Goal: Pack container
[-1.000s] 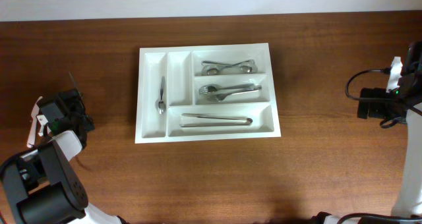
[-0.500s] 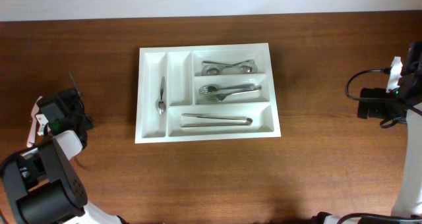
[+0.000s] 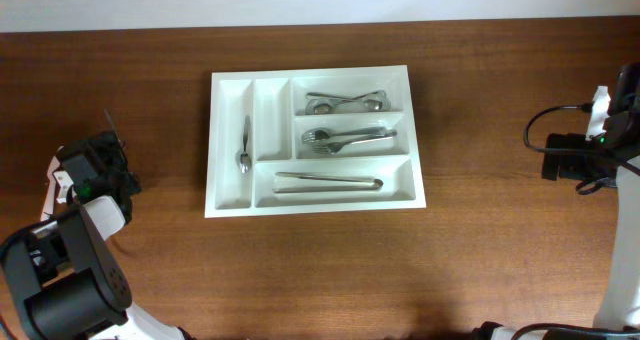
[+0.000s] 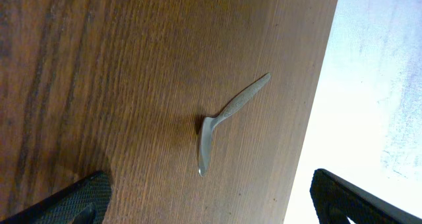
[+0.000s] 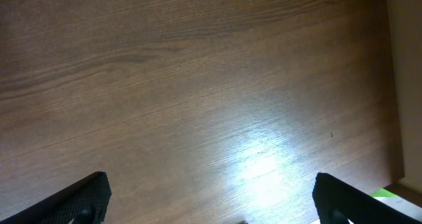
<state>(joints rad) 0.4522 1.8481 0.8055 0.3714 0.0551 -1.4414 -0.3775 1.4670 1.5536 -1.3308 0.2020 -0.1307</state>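
The container (image 3: 231,88), a white tray with several compartments, lies mid-table. A spoon (image 3: 244,146) lies in its left narrow slot. Spoons (image 3: 345,102), forks (image 3: 348,138) and a long utensil (image 3: 328,182) fill the three long slots. My left gripper (image 3: 92,166) sits far to the left, apart from the tray. In the left wrist view it is open (image 4: 211,214) over bare wood, with a small bent metal utensil (image 4: 227,115) lying ahead of its fingers (image 4: 72,201). My right gripper (image 3: 556,158) waits at the far right, also open (image 5: 214,214) with nothing between its fingers (image 5: 82,196).
The wooden table (image 3: 320,260) stretches all round the tray. Its edge runs just right of the metal utensil in the left wrist view, with pale floor (image 4: 382,85) beyond. Cables (image 3: 540,125) loop by the right arm. Another table edge (image 5: 395,85) shows in the right wrist view.
The left arm has shifted very slightly. The tray, its cutlery and the right arm have not moved.
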